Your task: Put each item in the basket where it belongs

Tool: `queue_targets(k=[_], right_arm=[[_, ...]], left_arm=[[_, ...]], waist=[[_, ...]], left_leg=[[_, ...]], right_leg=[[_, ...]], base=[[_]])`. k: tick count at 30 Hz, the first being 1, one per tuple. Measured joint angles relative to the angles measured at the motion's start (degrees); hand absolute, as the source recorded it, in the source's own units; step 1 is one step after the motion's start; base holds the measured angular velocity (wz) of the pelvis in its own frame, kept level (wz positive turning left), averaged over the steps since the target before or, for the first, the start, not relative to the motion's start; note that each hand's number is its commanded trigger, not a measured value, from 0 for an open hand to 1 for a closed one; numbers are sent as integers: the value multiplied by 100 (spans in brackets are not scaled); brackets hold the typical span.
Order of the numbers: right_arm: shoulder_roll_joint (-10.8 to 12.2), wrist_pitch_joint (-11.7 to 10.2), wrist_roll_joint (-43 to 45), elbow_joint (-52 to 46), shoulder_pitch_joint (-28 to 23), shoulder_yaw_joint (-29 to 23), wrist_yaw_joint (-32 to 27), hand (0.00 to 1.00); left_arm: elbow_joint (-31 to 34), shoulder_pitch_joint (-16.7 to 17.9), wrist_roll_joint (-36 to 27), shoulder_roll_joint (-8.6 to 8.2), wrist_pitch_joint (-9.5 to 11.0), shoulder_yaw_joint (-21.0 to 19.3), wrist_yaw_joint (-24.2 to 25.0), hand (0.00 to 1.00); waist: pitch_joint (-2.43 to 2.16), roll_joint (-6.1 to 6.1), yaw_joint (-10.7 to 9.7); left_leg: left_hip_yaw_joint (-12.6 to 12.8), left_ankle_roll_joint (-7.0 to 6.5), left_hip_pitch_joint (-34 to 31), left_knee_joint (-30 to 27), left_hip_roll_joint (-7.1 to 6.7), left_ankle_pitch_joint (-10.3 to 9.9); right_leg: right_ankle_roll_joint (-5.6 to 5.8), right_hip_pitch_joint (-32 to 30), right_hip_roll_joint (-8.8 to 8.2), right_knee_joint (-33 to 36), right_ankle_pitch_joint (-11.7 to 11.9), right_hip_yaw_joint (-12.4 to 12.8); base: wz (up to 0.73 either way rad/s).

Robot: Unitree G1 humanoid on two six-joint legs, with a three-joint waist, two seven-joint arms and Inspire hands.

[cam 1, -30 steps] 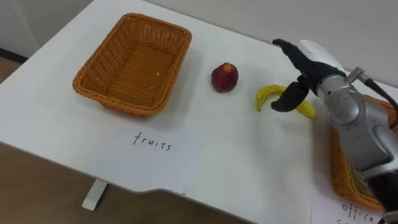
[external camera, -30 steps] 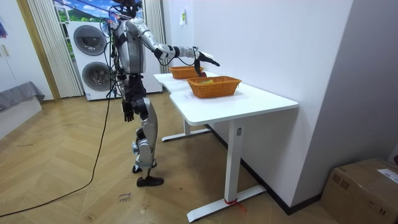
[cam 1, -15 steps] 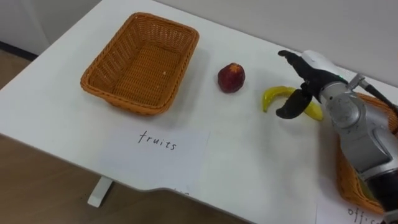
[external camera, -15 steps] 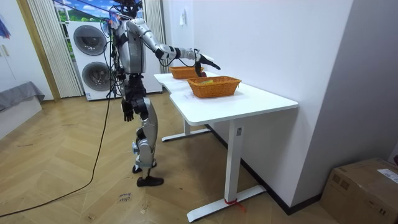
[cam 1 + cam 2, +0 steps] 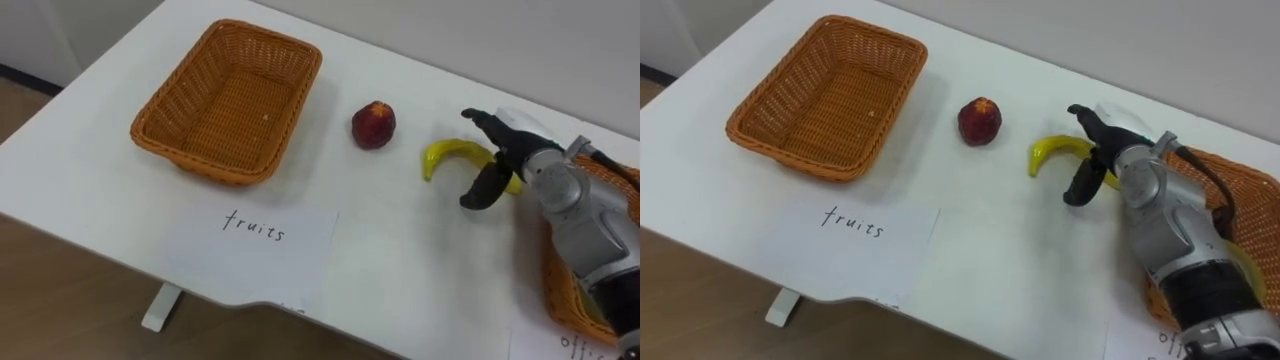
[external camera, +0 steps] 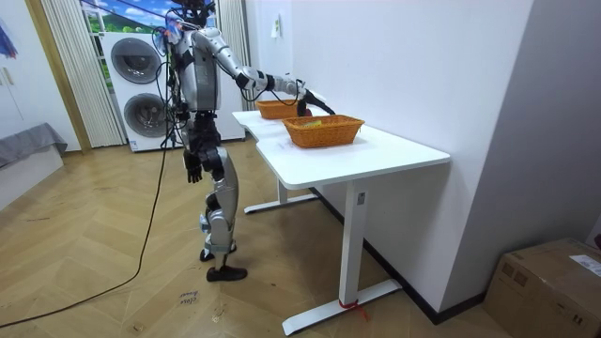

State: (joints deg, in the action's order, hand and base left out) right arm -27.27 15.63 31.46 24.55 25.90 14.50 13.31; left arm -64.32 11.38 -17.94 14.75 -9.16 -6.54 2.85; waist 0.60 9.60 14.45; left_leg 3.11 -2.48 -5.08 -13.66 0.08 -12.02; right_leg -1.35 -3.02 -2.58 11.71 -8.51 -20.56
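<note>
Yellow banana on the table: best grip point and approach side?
Mid-curve of the yellow banana, from above: it lies flat on the white table, so only top and sides are free. Thumb near side, fingers far side; the open right hand hangs over it.

White table (image 5: 420,262): basket (image 5: 228,100) at 10 o'clock, apple (image 5: 373,124) at 1, banana (image 5: 448,152) at 2, second basket (image 5: 1245,178) at 4, paper sheet (image 5: 265,235) at 7.
</note>
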Motion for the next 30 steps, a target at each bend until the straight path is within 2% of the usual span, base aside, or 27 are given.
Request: queue_targets(k=[4, 17, 27, 30], right_arm=[[0, -132, -1, 164, 0, 7, -64, 0], [0, -174, -16, 624, 12, 8, -142, 0], [-1, -183, -19, 1250, 436, 233, -243, 0], [-27, -176, -38, 1451, 518, 232, -244, 0]], left_arm=[[11, -36, -5, 3, 58, -1, 2, 0], [21, -95, -60, 35, 52, 126, 49, 0], [-25, -132, 8, 71, -94, 137, 139, 0], [-56, -173, 12, 72, -165, 138, 146, 0]], waist=[[5, -7, 3], [0, 0, -14], [-1, 2, 49], [-1, 0, 154]], left_leg=[[-18, -1, -10, 0, -4, 0], [-51, 0, -24, 7, -7, 1], [-156, -2, -89, 5, -44, 49], [-161, -6, -91, 5, -51, 54]], right_leg=[[0, 3, -1, -7, 0, -5], [1, -1, -2, -6, 0, -40], [1, -31, -30, -8, 0, -209], [1, -30, -25, -12, 0, -219]], base=[[2], [1], [4], [1]])
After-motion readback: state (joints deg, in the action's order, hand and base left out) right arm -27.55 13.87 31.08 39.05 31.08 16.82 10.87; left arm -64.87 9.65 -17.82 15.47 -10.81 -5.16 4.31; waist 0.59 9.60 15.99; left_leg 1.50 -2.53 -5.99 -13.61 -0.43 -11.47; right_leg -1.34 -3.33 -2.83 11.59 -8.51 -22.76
